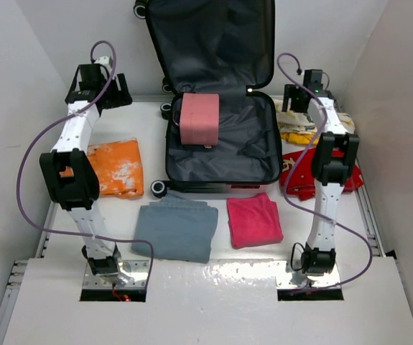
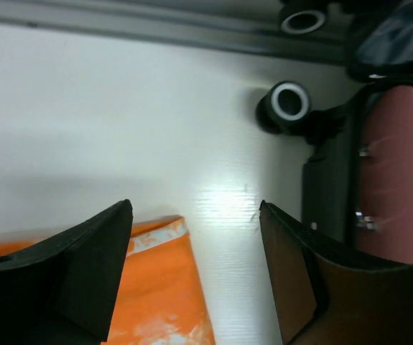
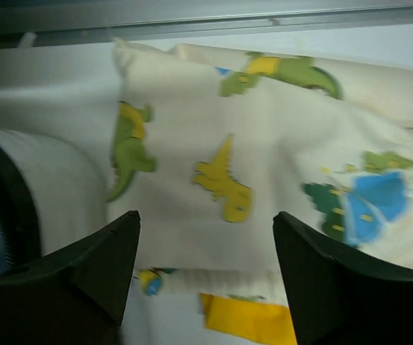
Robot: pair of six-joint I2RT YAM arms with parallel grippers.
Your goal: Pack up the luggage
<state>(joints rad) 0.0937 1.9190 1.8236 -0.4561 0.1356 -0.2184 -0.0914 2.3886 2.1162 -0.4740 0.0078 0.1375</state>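
Luggage (image 1: 243, 148): open, far middle of worktop (image 1: 146, 118), pink box-shaped case (image 1: 200, 118) inside.
Left hand (image 2: 195, 210): spread apart, empty, above orange cloth (image 2: 157, 302).
Right hand (image 3: 206, 215): spread apart, over dinosaur-print cloth (image 3: 220, 180).

The suitcase (image 1: 242, 147) lies open at the 12 o'clock end of the table (image 1: 213, 302). Its lower half is flat, with the dark grey fabric lining facing up. The lid (image 1: 213, 36) stands raised from the 12 o'clock edge and shows the same grey lining. The rim is black. Small black wheels (image 1: 159, 189) with white hubs stick out along the 9 o'clock side.
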